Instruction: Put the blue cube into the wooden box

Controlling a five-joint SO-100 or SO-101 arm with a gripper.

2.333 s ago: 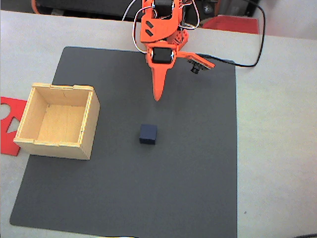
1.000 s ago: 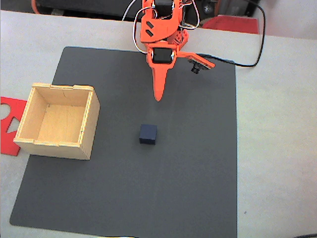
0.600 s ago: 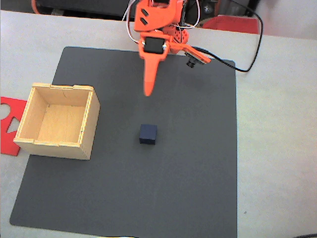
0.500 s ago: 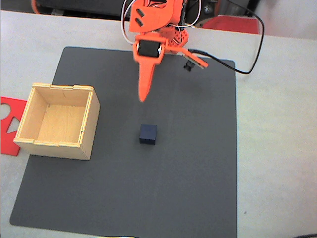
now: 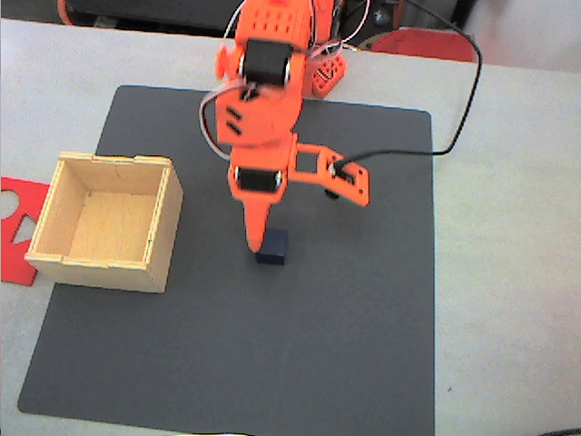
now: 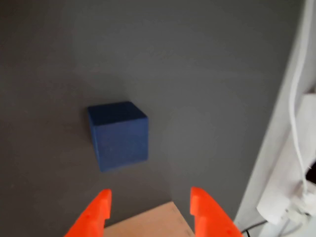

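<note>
Orange gripper point(image 6: 149, 207) is seen with fingers parted and nothing held; the blue cube point(image 6: 119, 134) is found just ahead of its tips, slightly left in the wrist view, mid-mat, well apart from the wooden box point(image 5: 104, 221) near the bench's left edge.

Fixed view looks down from high; wrist view close — both share the blue cube point(image 5: 271, 246) point(image 6: 119, 135).

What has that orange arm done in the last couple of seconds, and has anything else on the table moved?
The arm reached out from the back of the mat, so its hand now hangs at the blue cube. In the wrist view the fingers are spread, holding nothing. The cube, the wooden box and the red sheet stayed where they were.
</note>
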